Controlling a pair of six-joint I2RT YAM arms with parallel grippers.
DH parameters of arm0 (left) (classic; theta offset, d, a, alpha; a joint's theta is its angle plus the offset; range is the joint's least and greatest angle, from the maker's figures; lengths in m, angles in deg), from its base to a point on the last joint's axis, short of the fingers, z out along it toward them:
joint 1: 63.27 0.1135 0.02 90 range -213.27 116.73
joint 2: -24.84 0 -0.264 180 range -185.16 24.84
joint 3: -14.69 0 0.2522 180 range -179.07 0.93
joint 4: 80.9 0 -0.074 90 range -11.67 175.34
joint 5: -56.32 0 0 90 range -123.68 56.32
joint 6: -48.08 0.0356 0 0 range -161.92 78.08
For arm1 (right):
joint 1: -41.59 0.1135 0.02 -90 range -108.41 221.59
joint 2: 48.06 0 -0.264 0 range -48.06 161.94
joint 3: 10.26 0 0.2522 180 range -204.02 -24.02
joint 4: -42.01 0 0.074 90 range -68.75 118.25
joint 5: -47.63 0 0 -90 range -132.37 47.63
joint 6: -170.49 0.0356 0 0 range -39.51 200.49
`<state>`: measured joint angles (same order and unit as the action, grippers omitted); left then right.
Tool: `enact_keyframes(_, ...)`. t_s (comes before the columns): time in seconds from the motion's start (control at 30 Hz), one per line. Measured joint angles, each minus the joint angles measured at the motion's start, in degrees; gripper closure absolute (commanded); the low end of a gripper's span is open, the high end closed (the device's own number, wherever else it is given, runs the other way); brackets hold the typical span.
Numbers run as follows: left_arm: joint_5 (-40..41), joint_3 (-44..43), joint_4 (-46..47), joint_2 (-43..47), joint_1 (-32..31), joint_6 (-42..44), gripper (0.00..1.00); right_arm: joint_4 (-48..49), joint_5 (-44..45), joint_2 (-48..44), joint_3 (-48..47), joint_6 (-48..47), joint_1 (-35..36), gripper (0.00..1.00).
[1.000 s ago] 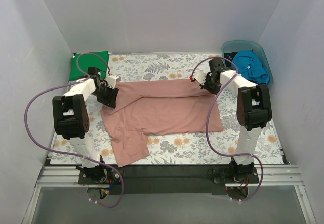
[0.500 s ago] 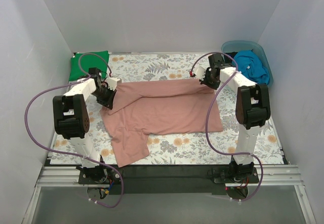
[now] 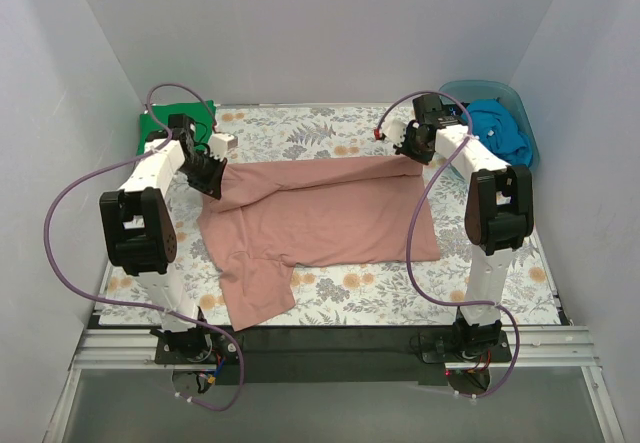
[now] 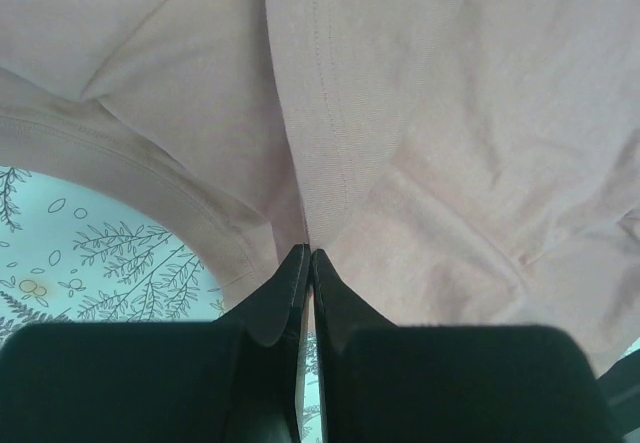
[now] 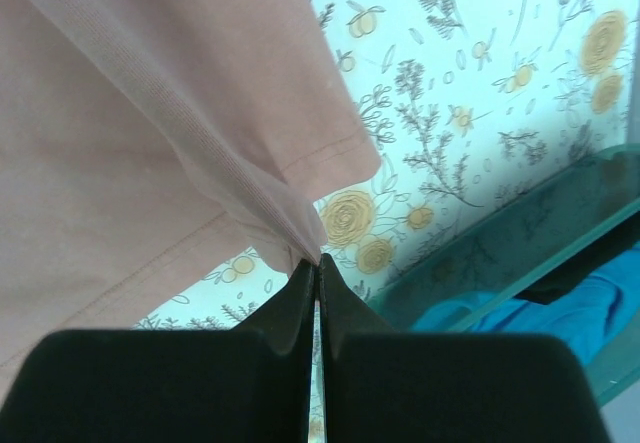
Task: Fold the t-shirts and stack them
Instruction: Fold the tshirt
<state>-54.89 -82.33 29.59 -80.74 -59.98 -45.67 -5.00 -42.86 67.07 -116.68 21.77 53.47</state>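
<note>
White-walled booth around your floral table covering (image 3: 330, 128), pink t-shirt (image 3: 330, 218) spread mid-table, teal tub (image 3: 520, 113) holding blue t-shirt (image 3: 497, 128) back right, green t-shirt (image 3: 152, 133) back left, your left gripper (image 3: 212, 181) and right gripper (image 3: 408, 149) each clamped on the pink shirt's far edge.

Plain white walls (image 3: 330, 33), floral table covering (image 3: 300, 128), grey floor (image 3: 330, 413)

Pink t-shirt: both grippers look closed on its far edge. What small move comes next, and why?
Probably lift both ends together. The left gripper and right gripper are each shut on the pink t-shirt, which lies rumpled on the table, one sleeve bunched at the near left.
</note>
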Motion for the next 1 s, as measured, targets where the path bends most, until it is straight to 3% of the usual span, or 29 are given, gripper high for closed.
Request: enact_keyframes(1.0, -6.0, -6.2, -14.4, 6.7, -0.2, 2.4, 1.00, 0.0, 0.6, 0.0, -2.1, -3.0, -1.0, 0.99)
